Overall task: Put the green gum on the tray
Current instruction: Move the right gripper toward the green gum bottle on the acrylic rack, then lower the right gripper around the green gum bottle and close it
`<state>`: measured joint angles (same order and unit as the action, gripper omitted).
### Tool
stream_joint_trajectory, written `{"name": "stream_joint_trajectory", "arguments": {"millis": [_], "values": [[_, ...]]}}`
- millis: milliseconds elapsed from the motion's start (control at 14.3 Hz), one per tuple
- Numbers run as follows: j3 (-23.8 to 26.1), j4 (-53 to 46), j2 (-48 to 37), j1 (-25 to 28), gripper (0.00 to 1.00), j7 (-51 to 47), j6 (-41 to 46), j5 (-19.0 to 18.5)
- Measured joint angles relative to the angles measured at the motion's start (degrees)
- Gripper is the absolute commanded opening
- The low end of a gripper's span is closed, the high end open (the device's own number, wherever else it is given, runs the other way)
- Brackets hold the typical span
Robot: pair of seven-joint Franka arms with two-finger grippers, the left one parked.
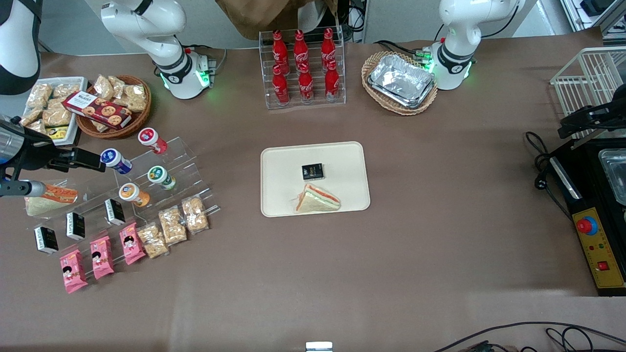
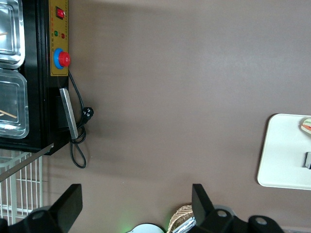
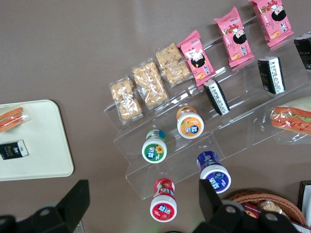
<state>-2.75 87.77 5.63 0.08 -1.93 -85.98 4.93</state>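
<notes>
The small green gum bottle with a white round lid [image 1: 162,177] [image 3: 154,148] lies on a clear acrylic stepped display stand [image 1: 161,183] [image 3: 204,136], among like bottles with blue [image 1: 116,161] [image 3: 214,173], red [image 1: 152,140] [image 3: 163,201] and orange [image 1: 133,193] [image 3: 190,122] lids. The right arm's black two-finger gripper [image 1: 85,159] [image 3: 141,204] hangs above the stand with its fingers spread wide, holding nothing. The large flat cream-beige rectangular tray [image 1: 342,161] [image 3: 41,141] [image 2: 282,150] lies well apart at mid-table, carrying a small black packet [image 1: 312,171] [image 3: 12,149] and a wrapped triangular sandwich [image 1: 317,199] [image 3: 10,118].
</notes>
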Motion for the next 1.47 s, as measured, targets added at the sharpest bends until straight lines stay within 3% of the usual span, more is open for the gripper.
{"name": "stream_joint_trajectory", "arguments": {"millis": [840,1260,1470], "values": [[0.5,1.7,-0.9,0.4,1.00,-0.1,0.4,0.0],[0.9,24.8,-12.9,1.4,1.00,-0.9,-18.1,0.0],[1.0,34.1,-15.0,2.1,1.00,-1.0,-26.1,0.0]]}}
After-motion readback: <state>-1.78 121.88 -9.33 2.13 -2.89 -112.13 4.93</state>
